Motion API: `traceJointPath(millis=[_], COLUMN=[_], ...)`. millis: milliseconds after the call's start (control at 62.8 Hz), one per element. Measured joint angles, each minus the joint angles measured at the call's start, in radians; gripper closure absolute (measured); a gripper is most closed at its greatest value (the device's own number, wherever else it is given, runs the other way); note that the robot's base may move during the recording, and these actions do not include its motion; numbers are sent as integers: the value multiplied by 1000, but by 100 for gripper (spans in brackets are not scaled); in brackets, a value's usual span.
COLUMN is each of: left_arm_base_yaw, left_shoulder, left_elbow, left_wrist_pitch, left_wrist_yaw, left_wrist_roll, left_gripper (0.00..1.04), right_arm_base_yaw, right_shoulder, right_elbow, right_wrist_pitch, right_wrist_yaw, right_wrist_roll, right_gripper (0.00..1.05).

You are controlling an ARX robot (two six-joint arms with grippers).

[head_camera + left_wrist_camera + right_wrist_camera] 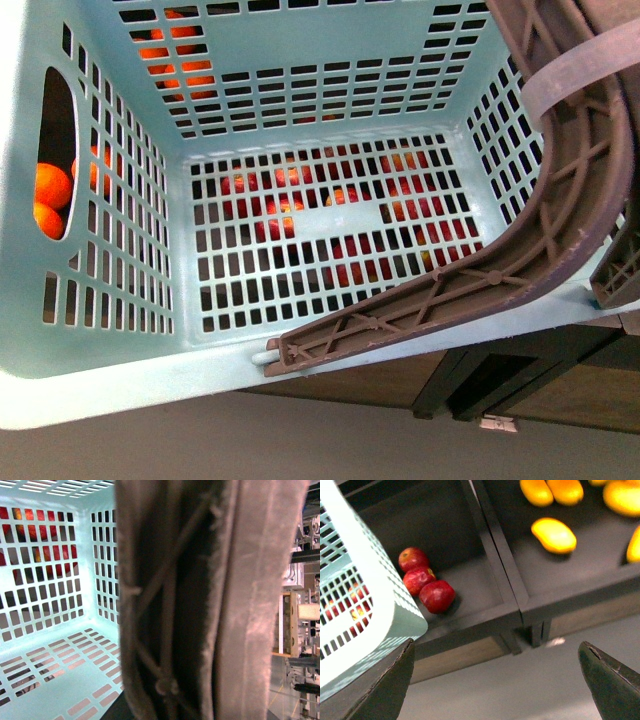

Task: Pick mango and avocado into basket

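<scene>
One basket (100, 400) is seen, and one white zip tie (580, 70) is counted on its brown handle (540, 230). Three red apples (427, 582) are counted in one dark bin compartment (475, 575) — more red fruit is glimpsed under the slotted floor, but it cannot be counted. At least five mangoes (553, 535) are counted in the neighbouring compartment (585, 570), only one shown whole. Through the left wall, three orange fruits (50, 185) are made out — perhaps more.

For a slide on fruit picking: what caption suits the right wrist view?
Open right gripper hovers before dark bins: three red apples beside the basket, mangoes next door.
</scene>
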Motion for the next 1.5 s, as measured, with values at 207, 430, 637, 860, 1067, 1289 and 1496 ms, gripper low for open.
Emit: traceJointPath(millis=[207, 430, 637, 860, 1067, 1289, 1496], left_arm_base_yaw=[0, 0, 0, 0, 0, 0, 0], left_shoulder=[1, 1, 1, 1, 1, 1, 1], left_elbow=[0, 0, 0, 0, 0, 0, 0], left_wrist_pitch=[0, 0, 0, 0, 0, 0, 0], left_wrist_yaw=[-2, -3, -1, -2, -3, -2, -2], left_wrist_roll=[0, 0, 0, 1, 1, 1, 1], left_gripper=[91, 91, 91, 91, 91, 91, 91], right_arm_base_yaw=[-427, -741, -764, -688, -586, -514, -465], right_shoulder=[231, 674, 1059, 1404, 1729, 1950, 2083], right_elbow=[78, 192, 295, 431, 651, 863, 1052], right_wrist_pitch=[177, 497, 694, 740, 704, 644, 554], right_wrist_yaw=[-340, -379, -379, -410, -401, -380, -363], right_wrist_roll=[-102, -387, -645, -848, -1017, -1112, -1142], right_gripper=[9, 9, 9, 9, 9, 9, 9])
